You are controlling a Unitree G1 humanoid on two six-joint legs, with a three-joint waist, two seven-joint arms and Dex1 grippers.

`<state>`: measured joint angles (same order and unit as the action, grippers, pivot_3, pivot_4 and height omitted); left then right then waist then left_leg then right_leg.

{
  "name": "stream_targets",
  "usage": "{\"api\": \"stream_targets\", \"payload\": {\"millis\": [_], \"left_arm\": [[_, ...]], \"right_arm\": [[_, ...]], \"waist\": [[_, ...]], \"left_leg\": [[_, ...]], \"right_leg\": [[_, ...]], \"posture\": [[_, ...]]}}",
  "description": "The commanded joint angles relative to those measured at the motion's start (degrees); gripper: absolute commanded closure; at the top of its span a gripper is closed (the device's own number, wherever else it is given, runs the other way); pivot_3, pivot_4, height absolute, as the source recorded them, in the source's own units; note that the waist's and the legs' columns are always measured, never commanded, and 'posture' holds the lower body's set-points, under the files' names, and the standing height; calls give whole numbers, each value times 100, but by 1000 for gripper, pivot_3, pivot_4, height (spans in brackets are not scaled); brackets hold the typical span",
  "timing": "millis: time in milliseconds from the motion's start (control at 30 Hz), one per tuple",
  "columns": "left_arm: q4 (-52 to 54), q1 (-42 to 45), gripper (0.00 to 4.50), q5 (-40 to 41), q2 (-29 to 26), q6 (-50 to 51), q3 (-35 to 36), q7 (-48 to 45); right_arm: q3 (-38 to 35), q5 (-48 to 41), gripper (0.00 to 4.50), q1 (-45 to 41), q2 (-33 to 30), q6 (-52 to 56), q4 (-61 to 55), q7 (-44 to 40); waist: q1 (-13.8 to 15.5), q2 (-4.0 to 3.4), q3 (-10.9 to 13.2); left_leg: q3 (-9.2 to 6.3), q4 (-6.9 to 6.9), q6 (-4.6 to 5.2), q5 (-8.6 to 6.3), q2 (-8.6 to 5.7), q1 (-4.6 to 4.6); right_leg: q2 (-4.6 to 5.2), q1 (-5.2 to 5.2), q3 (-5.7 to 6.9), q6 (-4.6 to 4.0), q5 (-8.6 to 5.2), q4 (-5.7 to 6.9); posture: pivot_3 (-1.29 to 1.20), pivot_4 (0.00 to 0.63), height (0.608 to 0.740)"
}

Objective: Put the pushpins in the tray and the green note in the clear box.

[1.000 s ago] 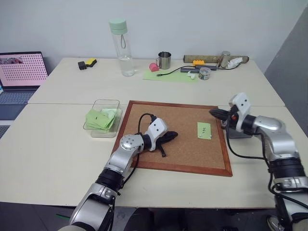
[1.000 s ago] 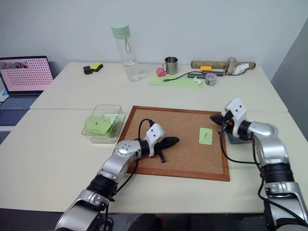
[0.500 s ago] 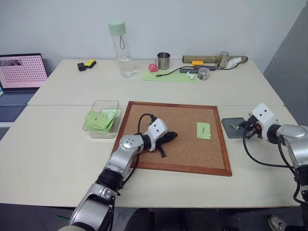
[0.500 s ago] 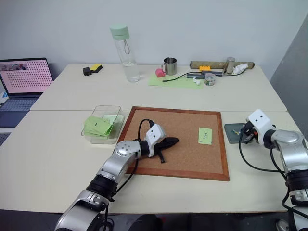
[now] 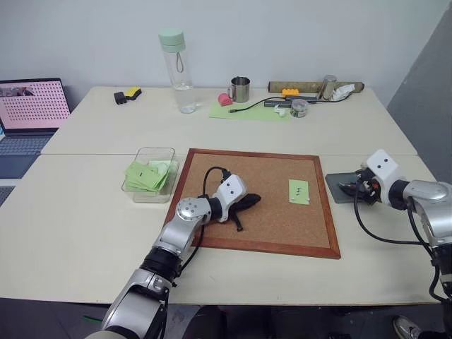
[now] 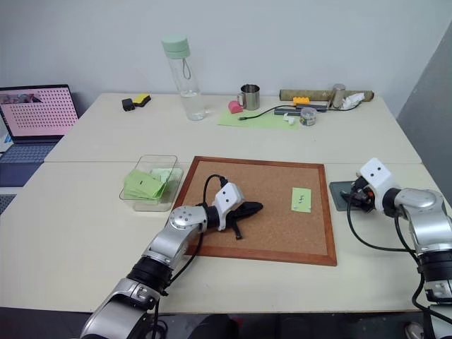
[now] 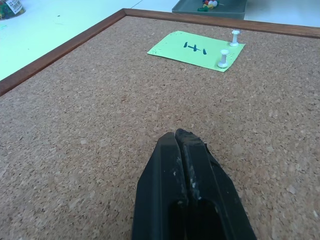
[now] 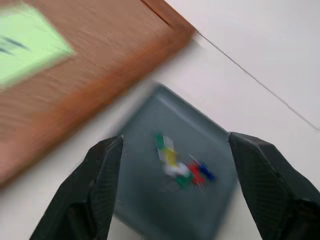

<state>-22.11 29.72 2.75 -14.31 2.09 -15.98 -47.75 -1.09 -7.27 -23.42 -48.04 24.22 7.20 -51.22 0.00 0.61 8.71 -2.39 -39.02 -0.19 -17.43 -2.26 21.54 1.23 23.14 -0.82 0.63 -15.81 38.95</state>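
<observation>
The green note (image 7: pixel 196 47) lies on the right half of the corkboard (image 5: pixel 268 212), held by two white pushpins (image 7: pixel 224 58) along one edge. My left gripper (image 7: pixel 182 145) hovers shut and empty over the cork at the board's middle, well short of the note. Just right of the board sits the grey tray (image 8: pixel 147 200), with several coloured pushpins (image 8: pixel 180 167) in a small heap inside. My right gripper (image 8: pixel 175 139) hovers over the tray, open, with nothing between its fingers. The clear box (image 5: pixel 145 192) stands left of the board and holds several green slips.
A tall clear bottle (image 5: pixel 178 70), a metal mug (image 5: pixel 241 89), a pale green mat (image 5: pixel 251 111) and small clutter stand along the far table. A laptop (image 5: pixel 32 106) sits at the far left. A seam runs between the two tables behind the board.
My right gripper has swung from the corkboard's right edge out over the tray and gone from shut to open. The left gripper has not moved.
</observation>
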Motion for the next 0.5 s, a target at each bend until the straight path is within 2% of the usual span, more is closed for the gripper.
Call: {"api": "stream_targets", "payload": {"millis": [33,133,467,500], "left_arm": [[-178,-124,4500,-159,-45,87,-112,-29],[-191,-115,4500,-167,-36,87,-106,-29],[-154,-140,4500,-196,-48,116,-105,-33],[-142,-151,4500,-193,-55,124,-98,-34]], "right_arm": [[-2,-459,1126,311,-79,187,-1064,-491],[114,-538,1126,444,110,304,-1352,-435],[294,-343,1126,251,720,-121,-427,-132],[286,-339,1295,252,748,-173,-356,-142]], "waist": [[1,2,0],[4,5,-1],[2,8,-1],[2,8,-1]], "left_leg": [[-2,0,0,0,0,1],[-1,-1,0,0,0,1],[-2,-1,-1,0,0,-2],[-2,-1,-1,0,0,-2]], "right_leg": [[0,0,1,1,0,-1],[0,-1,0,1,0,-1],[0,-1,0,1,0,-1],[0,-1,1,1,0,-1]], "posture": [[0,150,740],[0,150,740],[0,150,740],[0,150,740]]}}
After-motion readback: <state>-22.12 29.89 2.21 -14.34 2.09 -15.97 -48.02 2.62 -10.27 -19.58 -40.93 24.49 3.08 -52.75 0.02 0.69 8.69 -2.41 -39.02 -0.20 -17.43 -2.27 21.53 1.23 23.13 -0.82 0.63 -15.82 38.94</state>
